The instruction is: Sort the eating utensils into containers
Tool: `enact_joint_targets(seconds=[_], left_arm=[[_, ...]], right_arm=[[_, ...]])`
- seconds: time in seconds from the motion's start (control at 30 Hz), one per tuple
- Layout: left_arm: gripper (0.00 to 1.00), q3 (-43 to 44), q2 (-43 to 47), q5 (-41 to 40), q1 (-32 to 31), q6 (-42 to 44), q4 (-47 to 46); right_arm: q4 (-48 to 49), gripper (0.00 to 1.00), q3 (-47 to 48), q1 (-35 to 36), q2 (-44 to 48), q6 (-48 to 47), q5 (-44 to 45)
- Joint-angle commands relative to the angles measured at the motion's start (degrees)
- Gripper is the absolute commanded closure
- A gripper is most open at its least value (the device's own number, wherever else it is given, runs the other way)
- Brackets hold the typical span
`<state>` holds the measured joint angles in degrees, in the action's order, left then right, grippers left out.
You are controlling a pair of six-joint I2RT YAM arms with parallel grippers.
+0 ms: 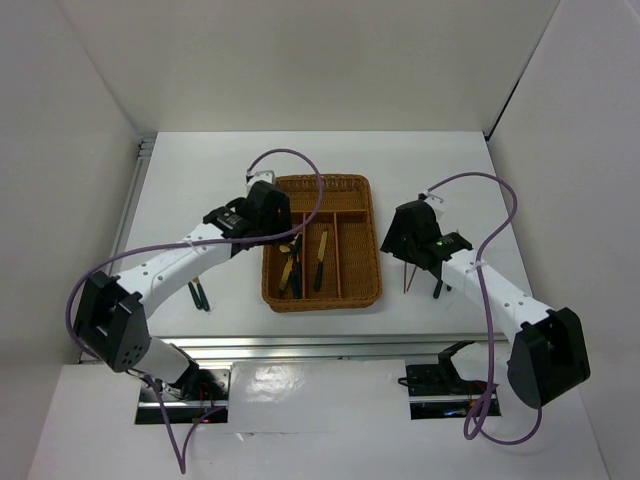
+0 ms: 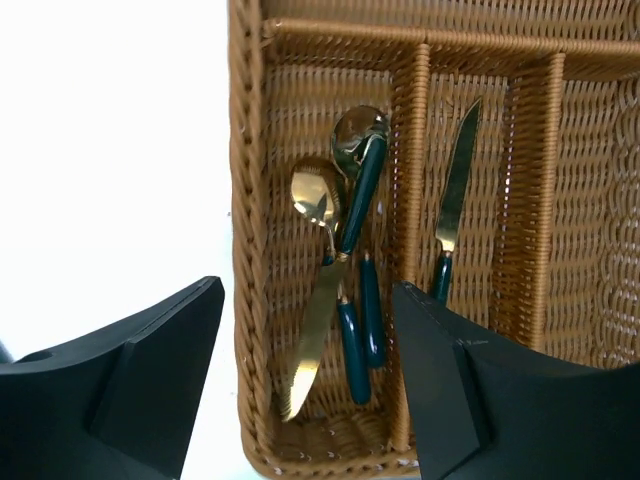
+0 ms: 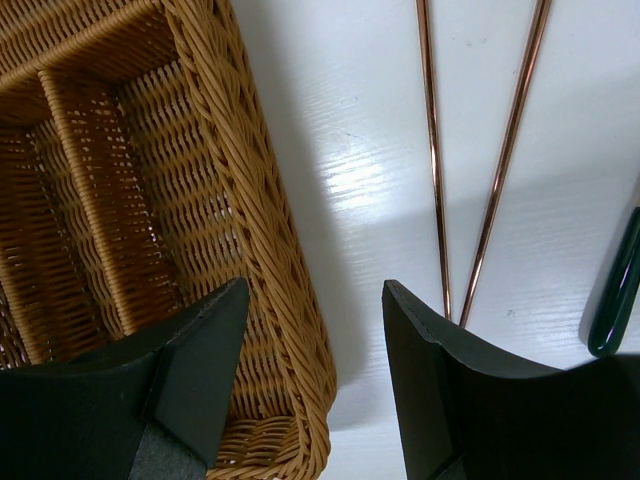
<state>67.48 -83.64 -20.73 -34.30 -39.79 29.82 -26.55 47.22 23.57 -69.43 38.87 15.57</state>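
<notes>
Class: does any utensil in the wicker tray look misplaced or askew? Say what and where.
In the leftmost slot of the brown woven wicker tray, a gold-bladed, green-handled knife lies slantwise over two gold spoons. A matching knife lies alone in the next slot, so the first looks misplaced.

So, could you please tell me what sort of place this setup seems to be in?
Most likely a robotics lab test cell, not a kitchen: a white table boxed in by plain white walls, an aluminium frame rail along its edge, and two bolted-down robot arms trailing purple cables.
</notes>
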Motion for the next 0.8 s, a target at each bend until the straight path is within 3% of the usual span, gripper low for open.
enact_joint_targets(seconds=[0.0,0.3,0.53,0.77], left_arm=[[0.18,0.4,-3.6,3.0,0.3,6.5,-4.4],[0.3,0.4,-7.7,11.1,0.3,7.7,-9.2],[0.48,2.7,-15.0,9.2,0.3,6.7,-9.1],[0.52,4.3,-19.7,8.0,0.3,5.6,-8.5]], right_arm=[[2.6,0.36,-0.3,-0.4,-0.1,-1.1,-0.1],[2.6,0.36,-0.3,-0.4,-1.1,-1.1,-0.1],[2.6,0.36,-0.3,-0.4,-1.7,-1.1,-0.6],[2.6,0.36,-0.8,-0.4,-1.7,-1.1,-0.1]])
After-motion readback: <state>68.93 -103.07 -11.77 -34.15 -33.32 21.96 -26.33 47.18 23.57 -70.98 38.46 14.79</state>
